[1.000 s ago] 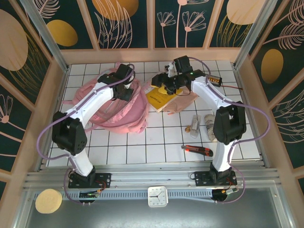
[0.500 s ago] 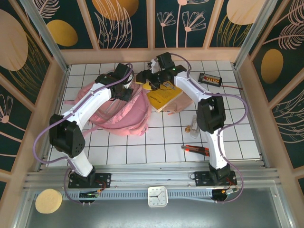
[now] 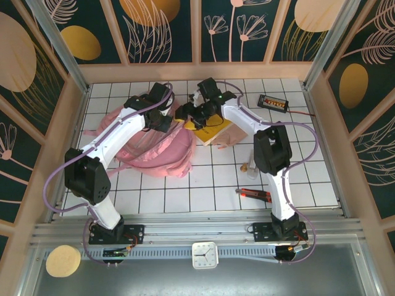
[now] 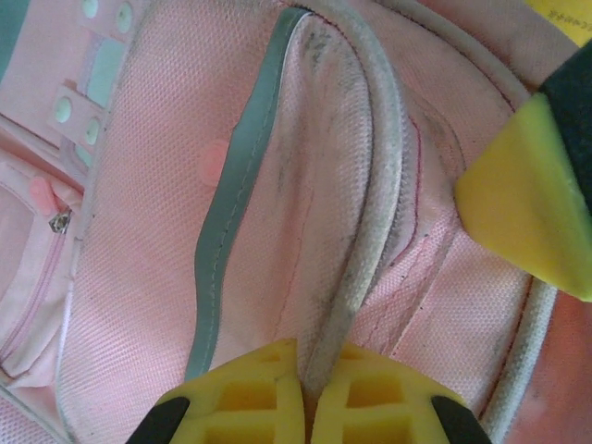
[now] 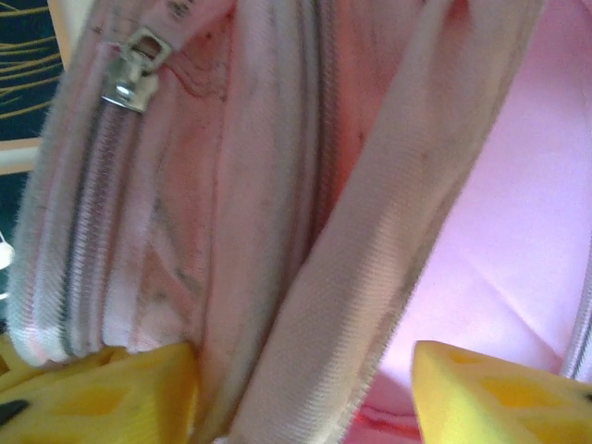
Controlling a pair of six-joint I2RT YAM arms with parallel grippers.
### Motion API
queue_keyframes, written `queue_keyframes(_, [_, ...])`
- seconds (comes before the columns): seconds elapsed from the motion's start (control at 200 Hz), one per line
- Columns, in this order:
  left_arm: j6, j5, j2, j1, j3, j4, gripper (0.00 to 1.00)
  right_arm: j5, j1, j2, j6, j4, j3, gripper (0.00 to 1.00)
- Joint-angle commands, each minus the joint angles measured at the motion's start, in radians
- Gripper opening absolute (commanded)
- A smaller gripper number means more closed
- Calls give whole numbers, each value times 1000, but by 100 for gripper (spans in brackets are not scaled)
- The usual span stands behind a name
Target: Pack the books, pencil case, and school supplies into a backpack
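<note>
The pink backpack (image 3: 154,147) lies left of centre, its mouth toward the middle. My left gripper (image 3: 162,118) is shut on the backpack's grey-white rim piping (image 4: 370,185), pinched between its yellow fingers (image 4: 250,393). My right gripper (image 3: 196,115) is at the mouth's right side, open, with a pale band of the backpack's edge (image 5: 370,277) between its fingers (image 5: 499,393). The yellow book (image 3: 213,131) lies just right of the backpack on the pale-pink pencil case (image 3: 226,140). Small clear supplies (image 3: 249,163) lie further right.
A black box with orange buttons (image 3: 273,102) and its wire sit at the back right. A red and black tool (image 3: 256,195) lies near the front right. Wooden walls close in the tiled table (image 3: 185,191). The right arm reaches over the book.
My right arm swung left from over the book to the backpack's mouth, and its jaws narrowed a little round the edge band. The left gripper kept its hold on the rim.
</note>
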Motion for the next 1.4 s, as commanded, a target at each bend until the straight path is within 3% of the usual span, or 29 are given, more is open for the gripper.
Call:
queue_keyframes(0.0, [-27, 7, -39, -2, 59, 38, 0, 25, 10, -75, 101, 122, -73, 48])
queue_keyframes(0.025, [-27, 14, -45, -2, 54, 42, 0, 23, 8, -80, 124, 158, -82, 35])
queue_keyframes(0.035, [-27, 17, -46, -2, 53, 43, 0, 22, 7, -81, 139, 178, -85, 25])
queue_keyframes(0.085, [-29, 26, -58, -2, 44, 48, 0, 26, 8, -84, 182, 221, -83, 1])
queue_keyframes(0.17, [-30, 46, -88, -2, 26, 54, 0, 37, 15, -93, 249, 296, -72, 0])
queue_keyframes(0.215, [-35, 49, -112, -2, 12, 59, 21, 39, 16, -96, 274, 317, -63, 0])
queue_keyframes(0.28, [-53, 46, -153, -2, -2, 59, 59, 39, 15, -95, 296, 318, -48, 0])
queue_keyframes(0.385, [-91, 93, -256, -3, -29, 65, 98, 37, 13, -86, 304, 293, -13, 0])
queue_keyframes(0.51, [-130, 79, -358, -80, -130, 83, 99, 20, 16, -71, 326, 285, 34, 0])
queue_keyframes(0.655, [-180, -116, -308, -231, -233, 51, 99, -3, 19, -48, 361, 281, 111, 0])
queue_keyframes(0.841, [-319, -444, -207, -241, -203, -65, 99, -2, 19, -34, 333, 182, 224, 0])
queue_keyframes(0.966, [-336, -508, -172, -241, -155, -75, 99, -2, 18, -48, 321, 169, 209, 0])
queue_keyframes(1.051, [-344, -550, -156, -241, -122, -82, 93, 1, 16, -61, 316, 166, 188, 0])
queue_keyframes(1.146, [-332, -564, -135, -239, -105, -75, 65, -8, 15, -81, 322, 189, 157, 0])
queue_keyframes(1.181, [-322, -563, -121, -238, -102, -71, 48, -15, 12, -86, 323, 194, 147, 0])
queue_keyframes(1.211, [-315, -562, -107, -237, -96, -70, 27, -19, 10, -91, 319, 190, 141, 0])
queue_keyframes(1.256, [-310, -559, -84, -235, -82, -78, 4, -13, 1, -107, 304, 174, 122, 13])
queue_keyframes(1.316, [-311, -562, -59, -232, -55, -102, 0, 3, -17, -146, 282, 158, 72, 33])
queue_keyframes(1.396, [-309, -565, -49, -225, -40, -110, 0, 24, -62, -230, 260, 164, -38, 47])
